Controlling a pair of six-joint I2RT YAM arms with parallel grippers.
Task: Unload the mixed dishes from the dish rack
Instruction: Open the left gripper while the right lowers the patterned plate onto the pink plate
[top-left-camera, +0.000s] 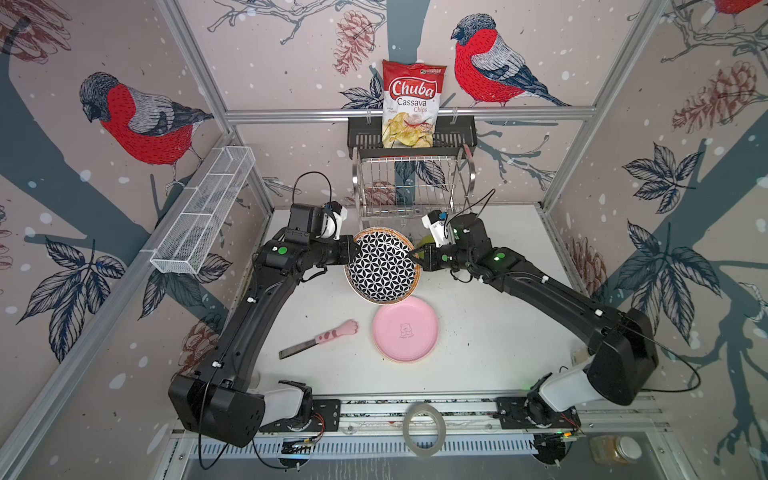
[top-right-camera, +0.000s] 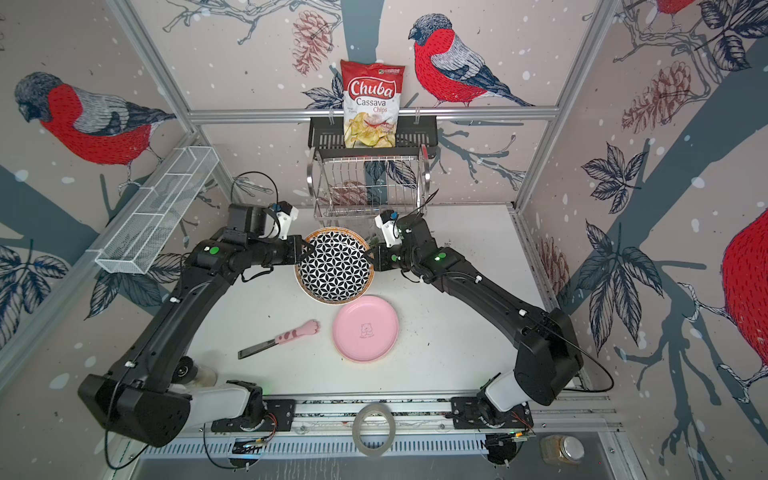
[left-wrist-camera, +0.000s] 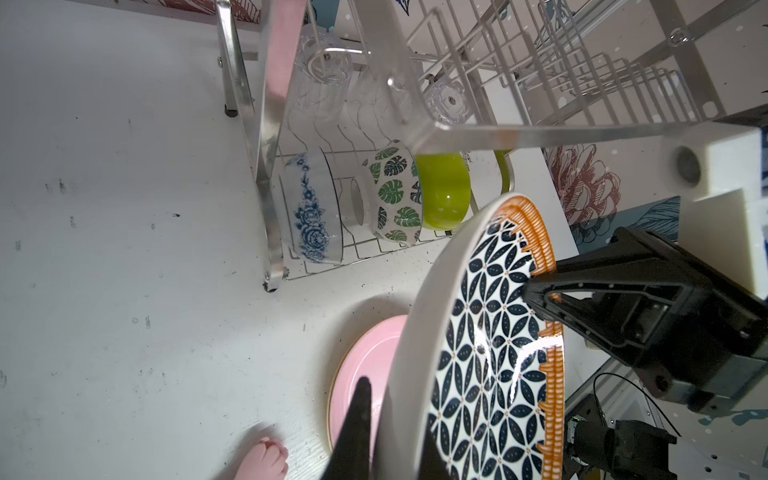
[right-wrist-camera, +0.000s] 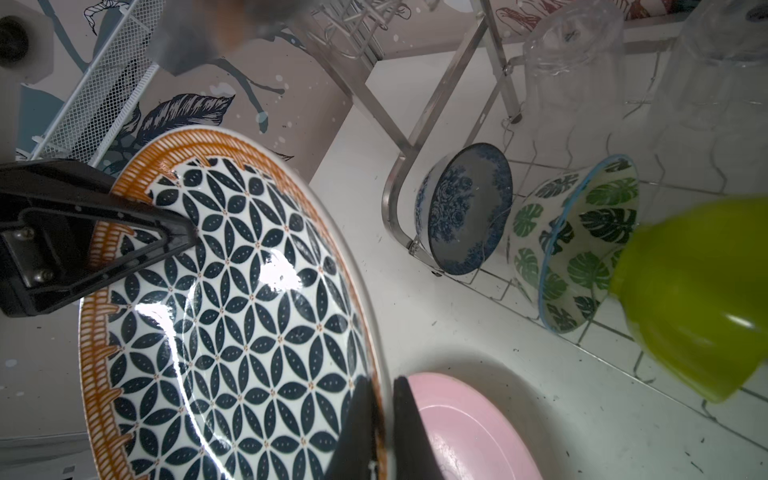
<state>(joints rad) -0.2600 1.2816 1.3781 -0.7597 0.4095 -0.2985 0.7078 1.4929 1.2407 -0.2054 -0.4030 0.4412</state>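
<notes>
The black-and-white geometric plate (top-left-camera: 382, 264) (right-wrist-camera: 232, 311) hangs tilted above the table, in front of the dish rack (top-left-camera: 409, 183) (left-wrist-camera: 266, 166). My left gripper (top-left-camera: 355, 249) (left-wrist-camera: 395, 415) is shut on its left rim. Across from it, my right gripper (top-left-camera: 415, 254) (right-wrist-camera: 384, 382) is shut on the right rim. A pink plate (top-left-camera: 405, 330) lies flat on the table just below. The rack's lower shelf holds a blue-floral bowl (left-wrist-camera: 309, 212), a green-leaf bowl (left-wrist-camera: 395, 195) and a lime bowl (left-wrist-camera: 442, 191). Clear glasses (left-wrist-camera: 320, 70) (right-wrist-camera: 569, 58) stand behind them.
A pink cat-paw utensil (top-left-camera: 320, 338) lies left of the pink plate. A chips bag (top-left-camera: 411, 104) sits in the black wall basket above the rack. A white mesh basket (top-left-camera: 203, 208) hangs on the left wall. A tape roll (top-left-camera: 424, 428) and a jar (top-left-camera: 615, 449) sit at the front.
</notes>
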